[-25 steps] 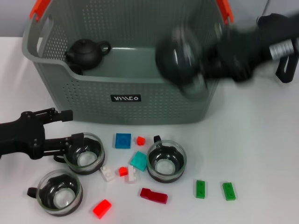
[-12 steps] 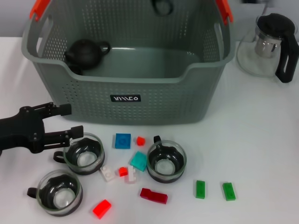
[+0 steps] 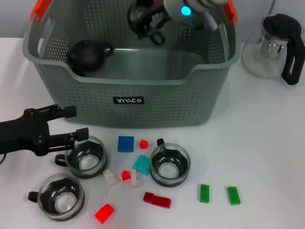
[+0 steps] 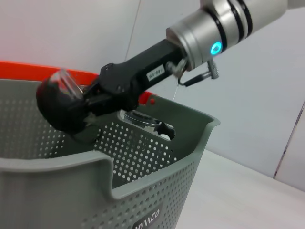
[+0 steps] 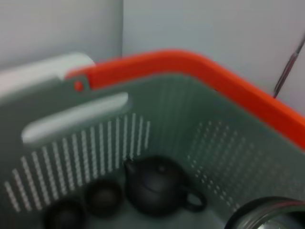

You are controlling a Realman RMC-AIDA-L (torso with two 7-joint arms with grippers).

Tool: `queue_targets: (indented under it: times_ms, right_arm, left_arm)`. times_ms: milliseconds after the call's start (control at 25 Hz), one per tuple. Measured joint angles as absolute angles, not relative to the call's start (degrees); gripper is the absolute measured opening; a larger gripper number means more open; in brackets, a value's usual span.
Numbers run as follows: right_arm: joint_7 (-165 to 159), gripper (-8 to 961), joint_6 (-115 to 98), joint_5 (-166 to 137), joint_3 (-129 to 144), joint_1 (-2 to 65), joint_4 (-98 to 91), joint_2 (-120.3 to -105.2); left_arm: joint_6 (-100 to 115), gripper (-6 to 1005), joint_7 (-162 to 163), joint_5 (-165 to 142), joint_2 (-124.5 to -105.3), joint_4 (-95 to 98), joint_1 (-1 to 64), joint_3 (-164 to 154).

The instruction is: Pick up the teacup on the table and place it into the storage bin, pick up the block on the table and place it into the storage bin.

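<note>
I watch the right arm first. One second ago it was a blur swinging over the storage bin (image 3: 143, 90). Half a second ago I could see almost none of it. Now it hangs over the back of the bin, and the right pincer (image 4: 93, 105) is closed tight on the held teacup (image 4: 55, 98). The cup is up in the air above the inside of the bin, not down on the bin floor yet. A black teapot (image 5: 157, 191) already sits inside, off to one side of the cup.

I think this means the cup is almost put away. What is left is to bring it lower and let go. I would lower it gently, because it looks like glass and could tip or knock the teapot.

The left pincer (image 3: 71, 122) is well above the desk (image 3: 267, 143), and it has slid a little closer to the near teacup (image 3: 86, 157). Its two fingers are spread apart and hold nothing. One fingertip is well above the cup's rim. I think it is getting ready to take this cup.

Two more cups, the middle teacup (image 3: 169, 164) and the front teacup (image 3: 59, 195), wait on the desk. The blue block (image 3: 126, 143) and the other small blocks lie between them, not picked up yet.
</note>
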State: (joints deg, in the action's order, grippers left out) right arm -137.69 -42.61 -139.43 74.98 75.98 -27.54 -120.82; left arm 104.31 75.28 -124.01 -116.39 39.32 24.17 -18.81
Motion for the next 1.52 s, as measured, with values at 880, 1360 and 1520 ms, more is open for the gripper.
queue_targets:
  times_ms: [880,1360,1520]
  right_arm:
    - [-146.2,57,-43.2,-138.6,83.1,74.7,-22.2,-120.37]
    - [-144.2,82,-42.8,-138.8,83.6,74.0,-22.2,-120.32]
    - [-143.6,91,-42.7,-138.9,83.4,73.6,-22.8,-120.32]
  left_arm:
    - [102.3,824,75.1,-124.0,-116.57,38.3,24.7,-19.2]
    - [102.3,824,75.1,-124.0,-116.99,38.3,24.7,-19.2]
    - [102.3,821,75.1,-124.0,-116.99,38.3,24.7,-19.2]
